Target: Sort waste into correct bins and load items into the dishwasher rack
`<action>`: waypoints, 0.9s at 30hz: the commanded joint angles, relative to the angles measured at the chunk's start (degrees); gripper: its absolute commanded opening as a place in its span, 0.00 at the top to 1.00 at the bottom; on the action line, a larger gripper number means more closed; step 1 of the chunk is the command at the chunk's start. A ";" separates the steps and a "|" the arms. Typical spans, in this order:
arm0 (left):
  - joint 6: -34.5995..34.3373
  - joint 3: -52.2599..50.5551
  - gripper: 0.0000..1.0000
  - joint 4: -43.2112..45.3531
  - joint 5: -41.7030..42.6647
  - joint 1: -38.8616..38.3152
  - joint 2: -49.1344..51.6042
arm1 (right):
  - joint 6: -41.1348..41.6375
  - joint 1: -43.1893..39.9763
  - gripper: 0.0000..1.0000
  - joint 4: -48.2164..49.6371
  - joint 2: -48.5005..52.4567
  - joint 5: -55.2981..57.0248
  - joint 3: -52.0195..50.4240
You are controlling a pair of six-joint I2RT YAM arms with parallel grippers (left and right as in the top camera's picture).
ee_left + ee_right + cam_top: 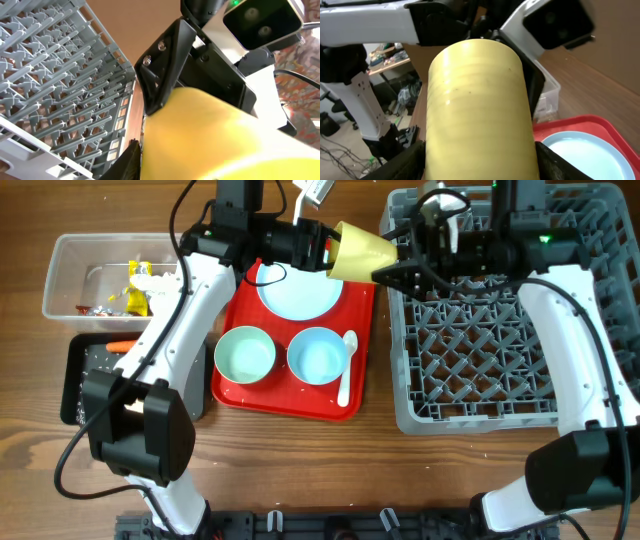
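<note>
Yellow cup [358, 252]: held sideways in the air between the fingers of the right gripper [393, 272], which are closed on its sides. Its other end meets the left gripper [327, 250], whose hold cannot be told. Dishwasher rack [470, 360] lies beneath the right gripper.

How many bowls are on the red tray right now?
2. The left bowl and the right bowl sit side by side on the red tray, in front of the plate.
</note>
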 commanded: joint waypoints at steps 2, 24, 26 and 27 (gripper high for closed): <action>0.11 0.76 0.79 0.15 -0.26 0.31 0.04 | 1.01 -0.11 0.44 0.00 -0.02 -2.19 -0.17; 0.15 0.76 0.81 -0.07 -2.71 1.49 0.04 | 3.56 -3.69 0.49 0.35 -0.02 -2.16 -0.17; 0.17 0.76 0.81 -0.31 -3.52 1.51 0.04 | 3.58 -4.17 0.48 0.37 -0.02 -2.08 -0.17; 0.17 0.76 0.81 -0.55 -4.20 1.51 0.04 | 3.80 -4.44 0.49 0.35 -0.02 -1.77 -0.17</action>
